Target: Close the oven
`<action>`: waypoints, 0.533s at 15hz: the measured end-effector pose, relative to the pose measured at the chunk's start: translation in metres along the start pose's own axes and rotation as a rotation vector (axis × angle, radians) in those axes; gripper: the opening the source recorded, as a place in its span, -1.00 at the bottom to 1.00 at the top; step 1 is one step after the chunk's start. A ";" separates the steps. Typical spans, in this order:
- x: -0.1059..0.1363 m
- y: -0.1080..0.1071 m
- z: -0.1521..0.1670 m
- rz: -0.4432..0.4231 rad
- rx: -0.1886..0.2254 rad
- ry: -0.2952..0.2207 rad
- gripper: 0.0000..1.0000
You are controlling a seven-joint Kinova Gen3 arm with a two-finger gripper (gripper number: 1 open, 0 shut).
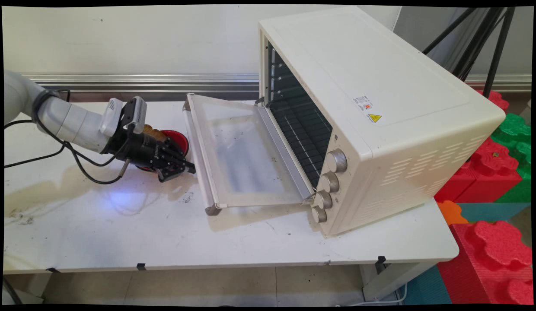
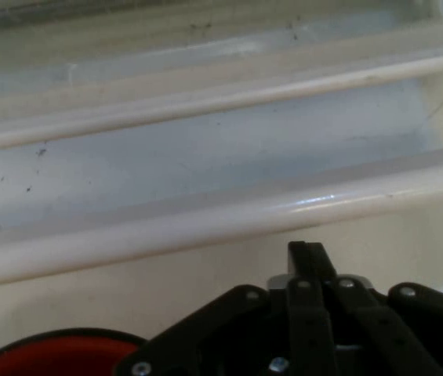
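Note:
My black gripper [image 1: 190, 167] hangs low over the white table [image 1: 121, 224], shut with nothing between its fingers. Its tip points at the cream handle bar [image 1: 198, 149] of the open oven door [image 1: 242, 155] and stands just left of it. The door lies folded down flat, glass side up. In the hand view the closed gripper [image 2: 309, 252] stops just short of the handle bar [image 2: 205, 223], with the door glass [image 2: 205, 149] beyond. A red bowl [image 1: 178, 139] holding a brown, bread-like thing [image 1: 152, 131] sits right behind the hand; its rim [image 2: 49, 354] shows at the lower left.
The cream toaster oven [image 1: 371, 108] stands at the table's right, cavity open toward the left, several knobs [image 1: 330, 181] on its front. Black cables [image 1: 78, 160] trail under the arm. Red and green foam blocks [image 1: 497, 172] and a black tripod [image 1: 484, 39] stand past the table's right edge.

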 end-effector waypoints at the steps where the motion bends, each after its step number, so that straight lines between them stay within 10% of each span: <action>1: 0.000 0.000 0.001 -0.001 0.003 0.001 -1.00; 8: 0.004 -0.004 0.006 0.000 0.019 0.017 -1.00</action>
